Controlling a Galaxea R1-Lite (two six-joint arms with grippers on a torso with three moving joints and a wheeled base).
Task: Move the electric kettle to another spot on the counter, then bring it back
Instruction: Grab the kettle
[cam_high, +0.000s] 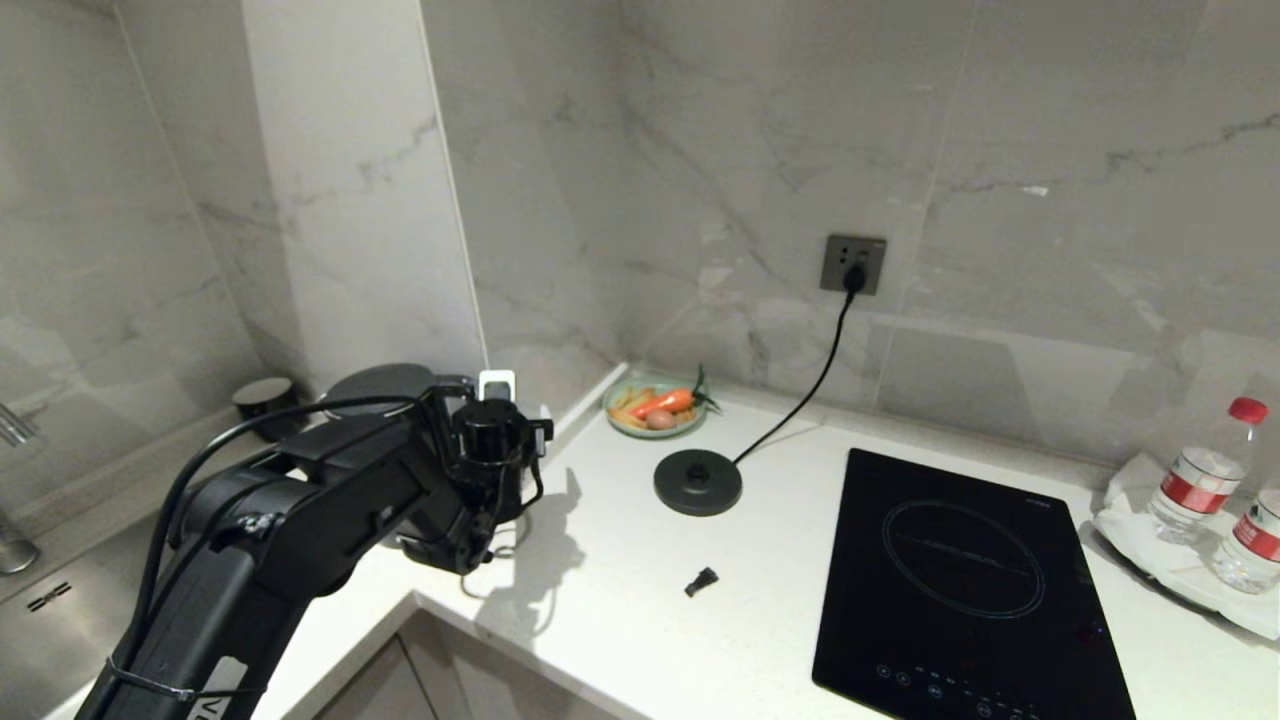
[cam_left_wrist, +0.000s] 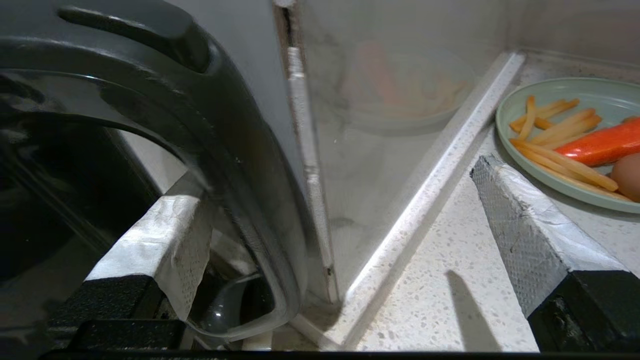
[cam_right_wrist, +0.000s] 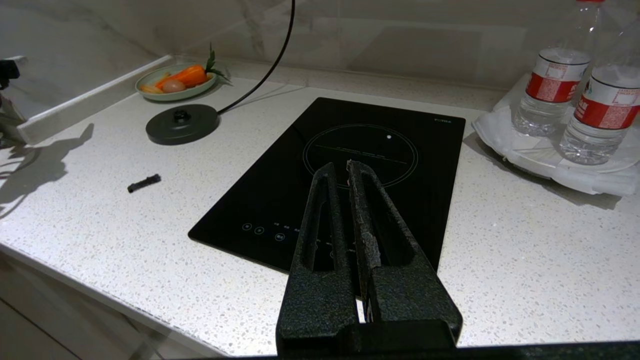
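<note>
Left gripper (cam_left_wrist: 345, 210), fingers spread wide, straddles the electric kettle's (cam_high: 385, 385) stiff loop handle (cam_left_wrist: 240, 165) at the counter's (cam_high: 620, 560) far-left corner; glossy, probably heavy, so clamp there; right gripper (cam_right_wrist: 340, 170) closed.

**Soft light, sharp shadows, one blurred close-up**

Even indoor light is falling from above, casting the left arm (cam_high: 300, 500)'s hard shadow across the counter (cam_high: 620, 560). Marble wall tiles (cam_high: 900, 150) are giving off soft sheen and faint reflections. In the left wrist view, the electric kettle (cam_left_wrist: 150, 125) is looming close, dark and blurred.
</note>
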